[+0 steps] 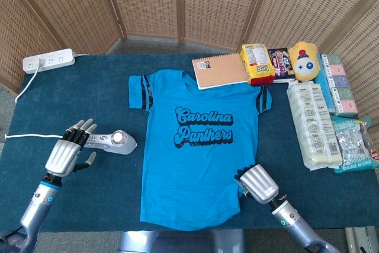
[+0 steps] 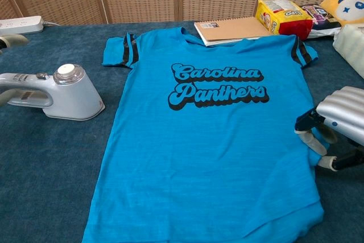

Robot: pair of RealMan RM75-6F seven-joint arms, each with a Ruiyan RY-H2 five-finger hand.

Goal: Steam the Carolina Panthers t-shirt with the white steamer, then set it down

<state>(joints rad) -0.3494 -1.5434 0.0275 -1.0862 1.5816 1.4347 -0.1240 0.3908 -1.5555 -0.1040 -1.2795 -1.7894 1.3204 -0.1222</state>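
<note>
The white handheld steamer (image 1: 115,141) lies on the bench left of the bright blue Carolina Panthers t-shirt (image 1: 192,146), handle toward the left hand (image 1: 72,147), fingers spread at it; right hand (image 1: 256,185) pinches the shirt's right side edge.

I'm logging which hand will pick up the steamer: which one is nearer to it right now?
Left. The left hand lies at the white steamer's handle end; the right hand rests across the t-shirt, on its lower right edge.
</note>
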